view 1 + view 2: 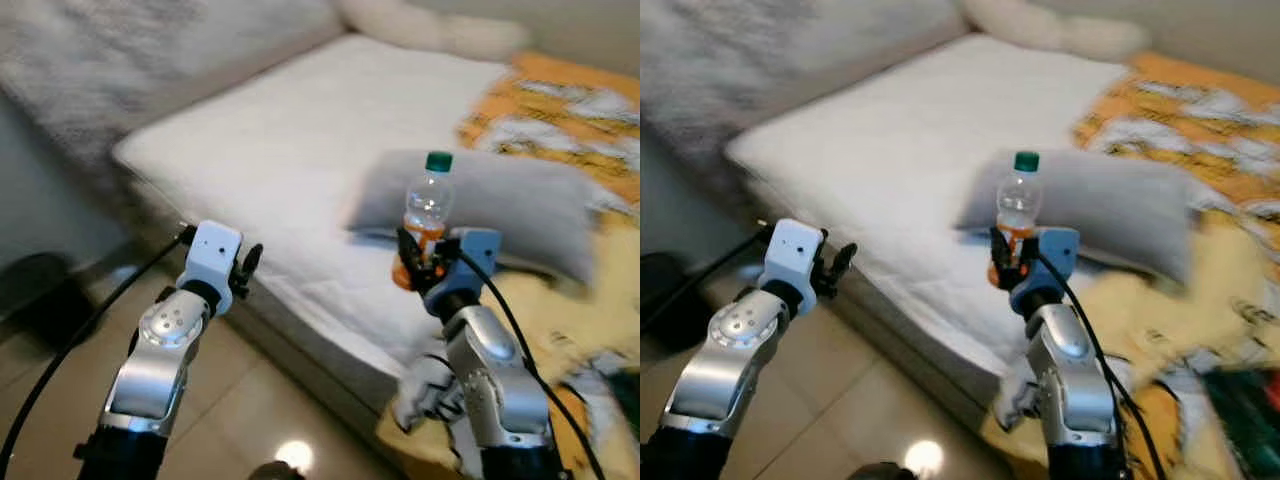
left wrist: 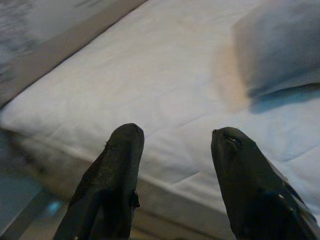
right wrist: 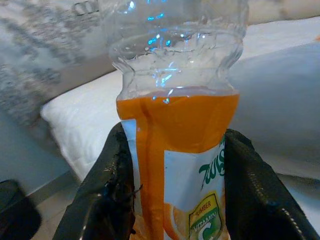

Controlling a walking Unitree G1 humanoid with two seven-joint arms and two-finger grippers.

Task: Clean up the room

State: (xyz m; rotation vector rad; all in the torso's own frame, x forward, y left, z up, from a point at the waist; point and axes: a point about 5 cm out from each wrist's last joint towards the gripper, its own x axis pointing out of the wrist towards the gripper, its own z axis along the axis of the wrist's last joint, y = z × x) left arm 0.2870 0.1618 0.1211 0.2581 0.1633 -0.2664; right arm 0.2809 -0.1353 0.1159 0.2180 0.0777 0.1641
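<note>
**Right wrist view: bottle gripped upright above the bed's edge**

The right wrist view shows the bottle [image 3: 177, 125] clamped between two black fingers [image 3: 107, 192], one on each side of its labelled lower body. Orange drink fills the lower half; the upper half is clear and empty of liquid.

In the left eye view the right gripper [image 1: 415, 262] holds the bottle upright, its long axis vertical and the green cap [image 1: 439, 161] pointing up. The grip sits low on the bottle, around the orange part. The bottle is raised in front of a grey pillow [image 1: 500, 205] that lies on the bed [image 1: 270, 150], near the bed's front edge.

The left gripper [image 1: 247, 268] is held out over the tiled floor [image 1: 60, 400], just short of the bed's corner. In the left wrist view its fingers [image 2: 112, 175] are spread wide apart with nothing between them, pointing toward the white mattress and the pillow beyond.

An orange patterned blanket [image 1: 560, 110] covers the far right side of the bed.
</note>
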